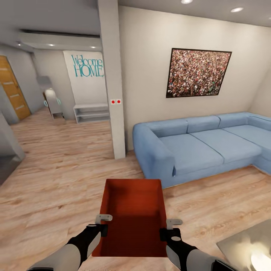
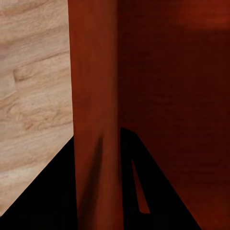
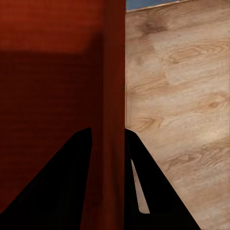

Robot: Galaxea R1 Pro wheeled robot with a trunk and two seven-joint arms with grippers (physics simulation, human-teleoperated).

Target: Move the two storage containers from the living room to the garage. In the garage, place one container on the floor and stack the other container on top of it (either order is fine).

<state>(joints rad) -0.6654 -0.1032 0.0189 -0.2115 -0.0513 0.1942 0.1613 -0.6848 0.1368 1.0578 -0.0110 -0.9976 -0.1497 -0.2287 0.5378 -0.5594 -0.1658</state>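
Orange-red storage container (image 1: 131, 210), stiff and probably light: your left hand (image 1: 102, 224) and right hand (image 1: 168, 229) each clench a side wall.

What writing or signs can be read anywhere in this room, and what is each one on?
"Welcome HOME": teal lettering on the white wall panel in the far hallway, above the low white shelf.
The framed picture over the blue sofa is a speckled pattern with no words.
The two red dots on the pillar carry no readable mark.
The storage container held by both grippers is plain orange-red, with no label.
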